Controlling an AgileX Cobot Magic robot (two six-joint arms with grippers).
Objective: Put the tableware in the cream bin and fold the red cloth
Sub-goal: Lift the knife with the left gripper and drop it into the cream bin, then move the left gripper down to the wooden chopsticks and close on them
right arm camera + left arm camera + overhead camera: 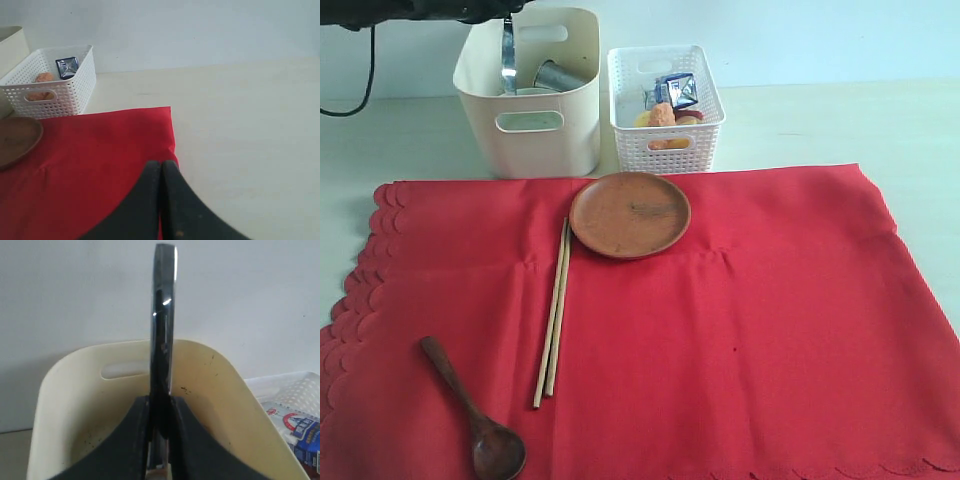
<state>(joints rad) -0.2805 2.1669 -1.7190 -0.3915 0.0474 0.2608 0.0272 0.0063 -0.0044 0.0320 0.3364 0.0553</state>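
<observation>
The left tool [160, 410] grips the silver knife [164, 315], which hangs upright with its long axis pointing down into the cream bin [210, 385] directly below, beside the steel cup [558, 76] in that bin, while the right tool [161, 175], closed and empty, hovers well away from the bin.

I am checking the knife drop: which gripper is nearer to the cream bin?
Left. The left gripper holds the silver knife right over the cream bin. The right gripper, jaws shut, is apart from it, above the right edge of the red cloth.
</observation>
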